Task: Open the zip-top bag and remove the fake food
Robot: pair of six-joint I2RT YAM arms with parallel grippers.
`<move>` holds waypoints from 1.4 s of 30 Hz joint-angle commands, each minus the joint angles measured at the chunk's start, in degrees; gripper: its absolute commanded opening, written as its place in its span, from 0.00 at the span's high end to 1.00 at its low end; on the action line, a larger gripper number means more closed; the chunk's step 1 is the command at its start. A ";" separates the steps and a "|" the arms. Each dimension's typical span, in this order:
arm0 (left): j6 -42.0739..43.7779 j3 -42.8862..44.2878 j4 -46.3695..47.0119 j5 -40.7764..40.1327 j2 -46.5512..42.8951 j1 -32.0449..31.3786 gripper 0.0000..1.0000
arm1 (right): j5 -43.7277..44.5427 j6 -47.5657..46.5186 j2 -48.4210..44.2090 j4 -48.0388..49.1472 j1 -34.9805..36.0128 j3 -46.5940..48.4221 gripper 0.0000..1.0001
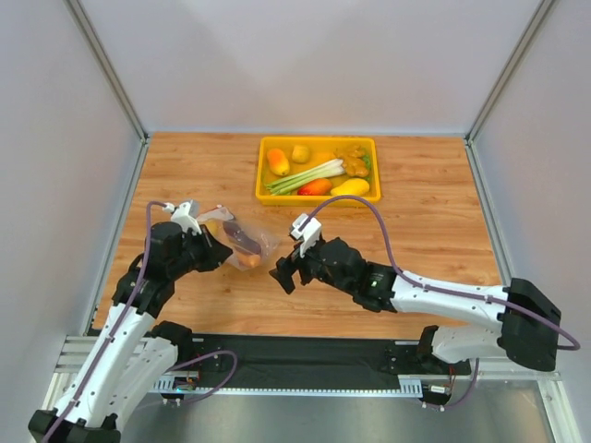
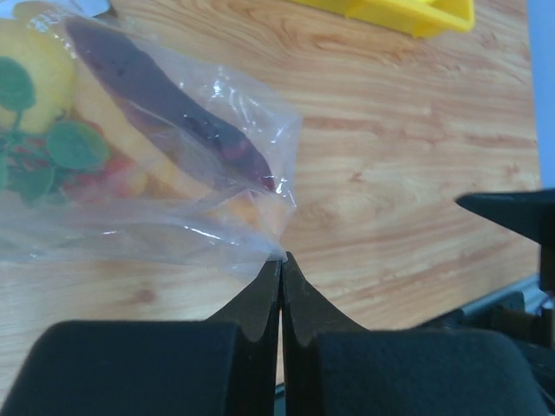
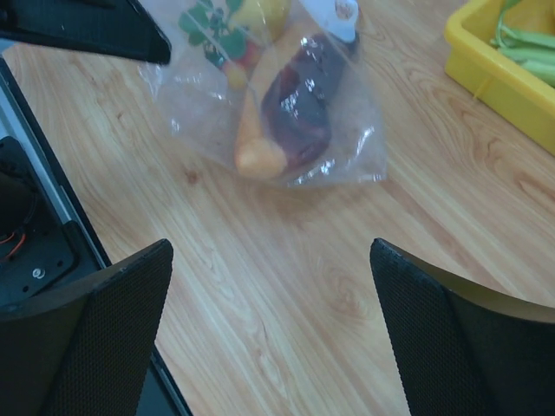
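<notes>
The zip-top bag (image 1: 242, 242) hangs above the wooden table, clear and crinkly, with the fake food inside. In the left wrist view the bag (image 2: 217, 217) holds a long purple eggplant, a yellow fruit (image 2: 35, 61) and green and red bits. My left gripper (image 2: 282, 258) is shut, its tips pinching the bag's near corner. My right gripper (image 3: 273, 286) is open and empty, hovering over bare table just short of the bag (image 3: 347, 147). The white slider tab (image 3: 340, 16) shows at the bag's far end. In the top view the right gripper (image 1: 286, 272) is right of the bag.
A yellow tray (image 1: 317, 198) stands at the back middle with a green-and-white leek (image 1: 309, 175), a mango-like piece and other toy food. Its corner shows in the right wrist view (image 3: 486, 69). White walls close in the table on three sides.
</notes>
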 commanded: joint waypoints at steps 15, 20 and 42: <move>-11.46 0.94 8.12 -2.06 4.46 -20.52 1.00 | 2.06 -6.13 12.73 27.33 6.41 -1.30 0.23; -12.78 1.03 8.91 -0.39 4.20 -21.41 1.00 | 1.71 -6.04 15.19 28.30 6.50 -2.35 0.40; -5.14 12.18 -3.12 -9.08 4.90 -21.41 0.19 | 19.45 -8.33 8.26 24.00 6.41 -9.82 1.00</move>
